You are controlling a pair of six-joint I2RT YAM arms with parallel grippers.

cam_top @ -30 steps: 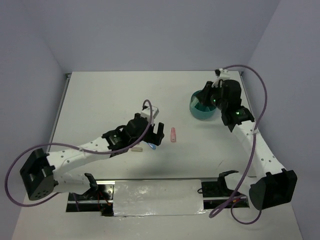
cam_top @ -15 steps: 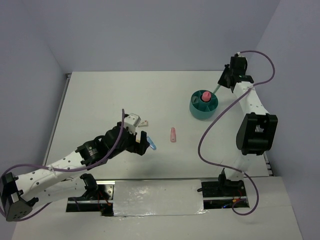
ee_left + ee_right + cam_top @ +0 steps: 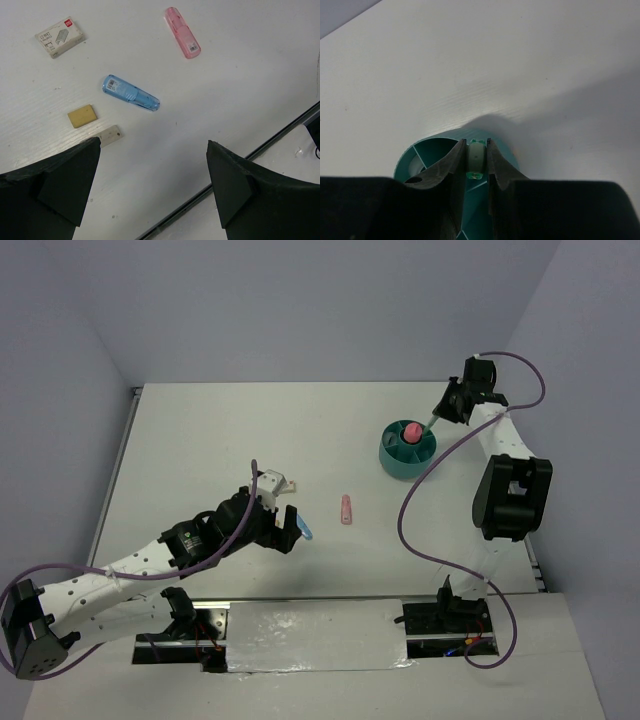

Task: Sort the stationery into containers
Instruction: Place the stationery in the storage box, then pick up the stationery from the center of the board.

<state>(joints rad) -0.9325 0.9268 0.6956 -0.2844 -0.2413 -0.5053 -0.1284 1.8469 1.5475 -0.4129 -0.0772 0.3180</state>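
Right claw [image 3: 475, 145] pinches a pale green capsule-shaped piece [image 3: 476, 160] — long axis in line with the claw, tip down over the right edge of the round teal plastic tub [image 3: 427, 150]. Left claw [image 3: 154, 147] gapes open, well apart.

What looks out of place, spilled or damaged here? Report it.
Nothing stands out. The tub sits upright with a pink-topped piece in its middle; the blue capsule, pink capsule, staple box, tan eraser and white eraser lie flat, apart and undamaged.

The small white box [image 3: 59, 36] bears a red logo and grey print, too small to read; the label on the blue capsule [image 3: 131, 93] is likewise unreadable.
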